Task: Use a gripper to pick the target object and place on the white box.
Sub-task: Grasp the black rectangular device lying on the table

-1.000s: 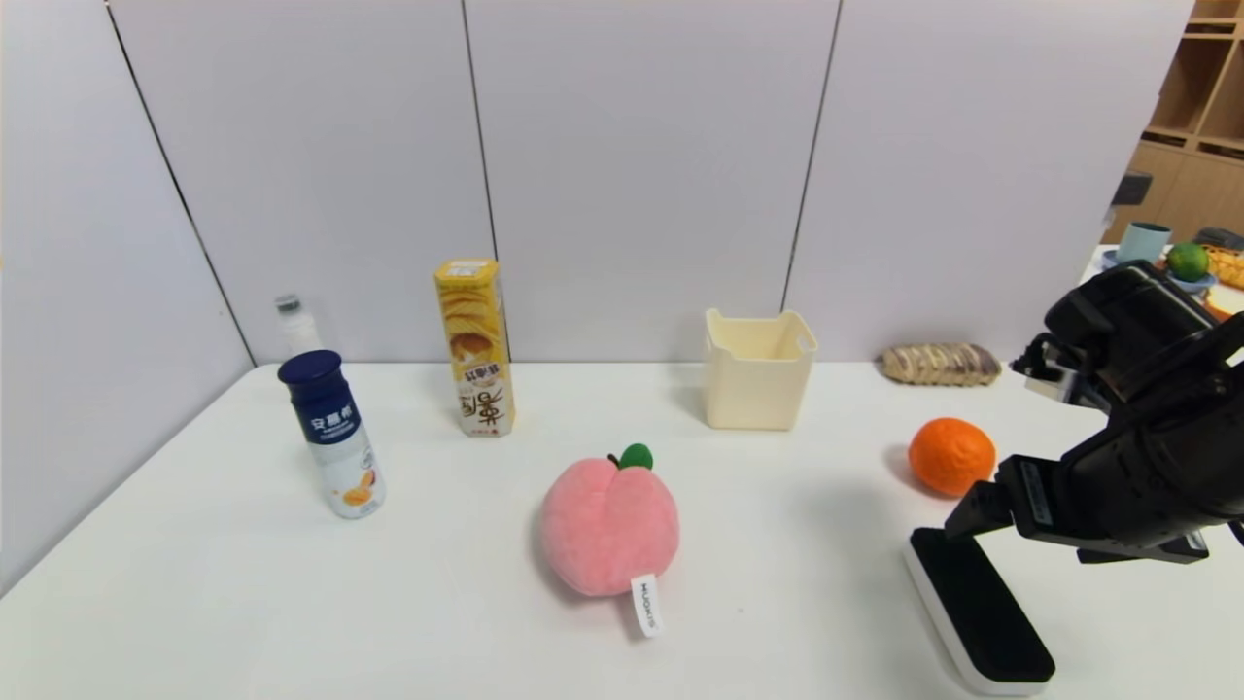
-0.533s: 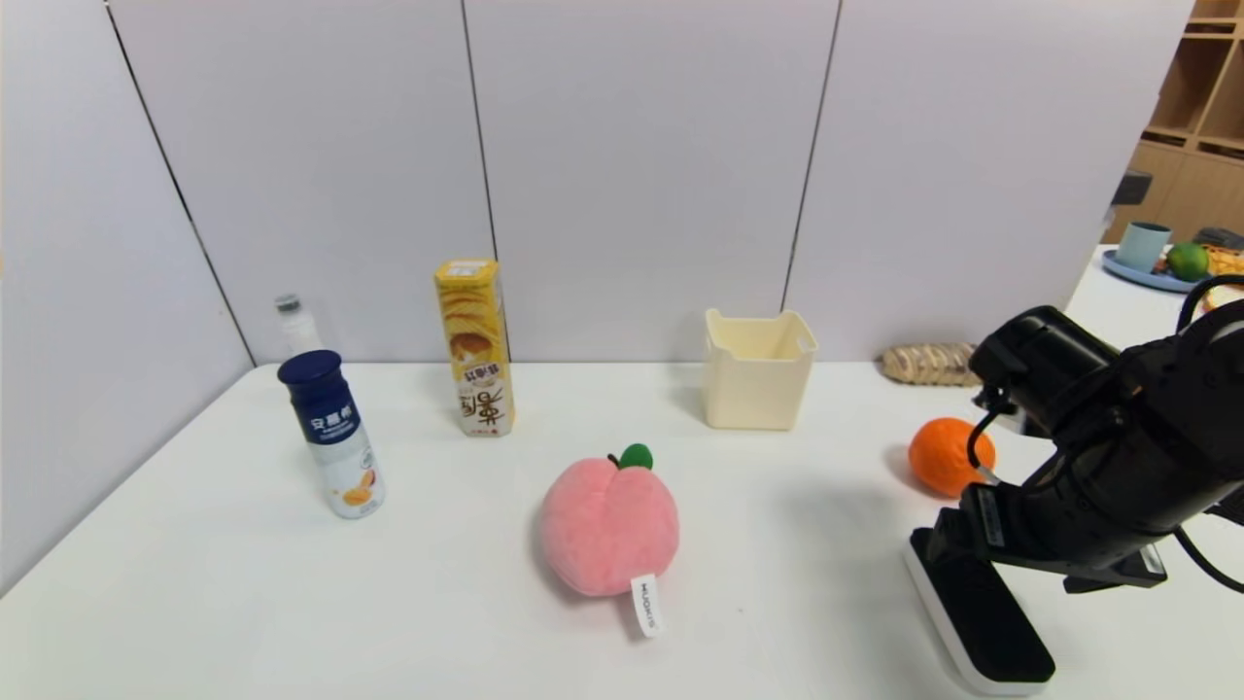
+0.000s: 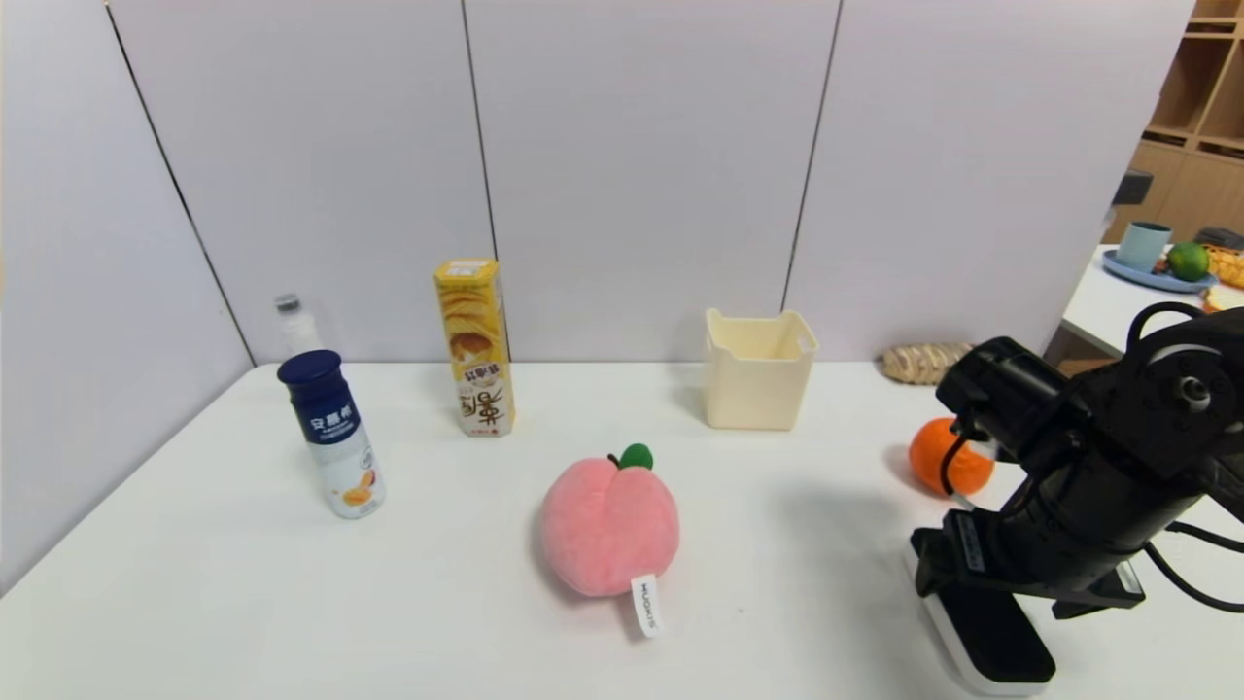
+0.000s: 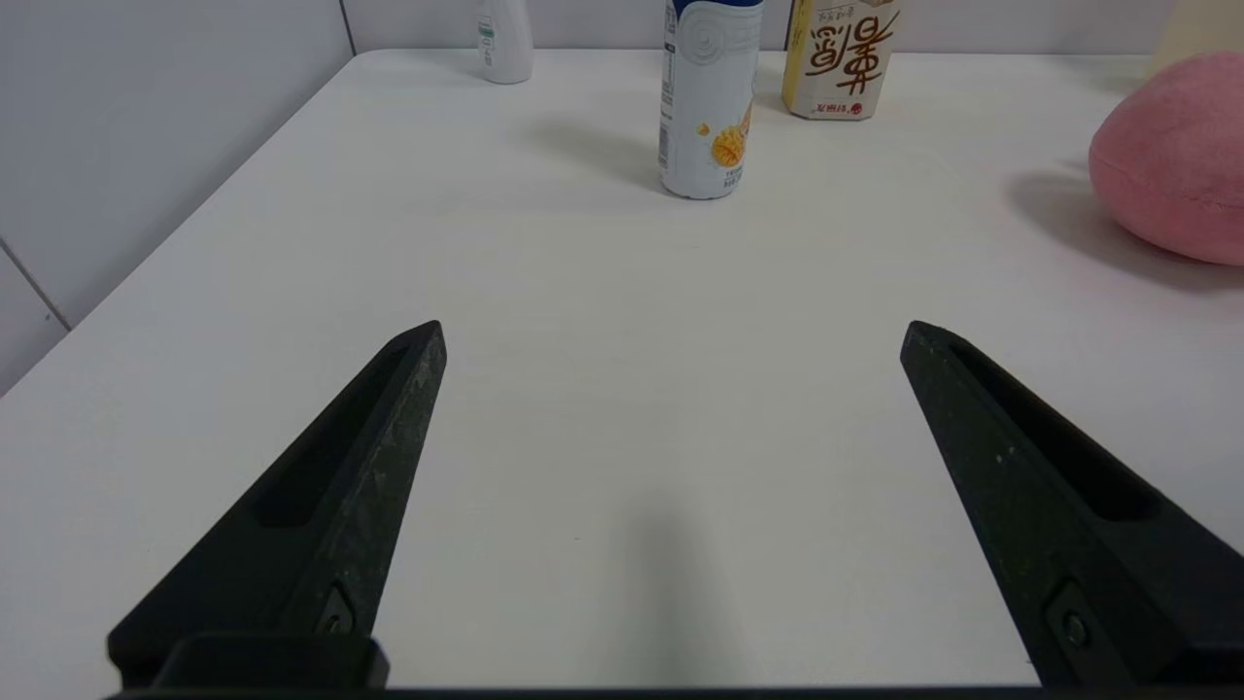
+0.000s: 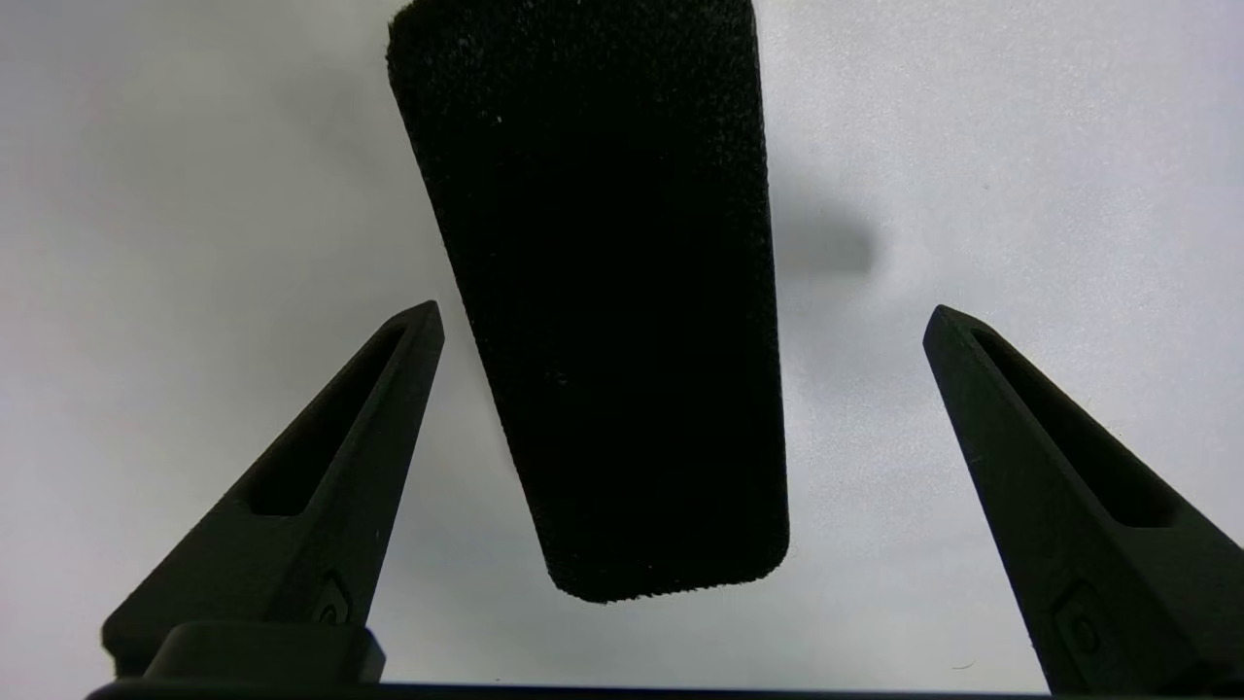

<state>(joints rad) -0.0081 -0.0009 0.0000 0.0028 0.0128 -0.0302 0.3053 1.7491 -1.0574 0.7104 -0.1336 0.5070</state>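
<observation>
The target object, a flat black-topped eraser with a white base, lies on the table at the near right. My right arm leans down over its far end and hides that end. In the right wrist view the eraser runs lengthwise between the fingers of my right gripper. The gripper is open, with table showing on both sides of the eraser and neither finger touching it. The white box stands empty at the back, well left of the arm. My left gripper is open over bare table.
An orange sits just behind the right arm, partly hidden by it. A pink plush peach lies mid-table. A blue-capped bottle, a yellow snack carton, a small clear bottle and a bread loaf stand farther back.
My right arm has come down and to the left over the eraser, now covering its far end and part of the orange. The gripper stayed open. Nothing else moved.
</observation>
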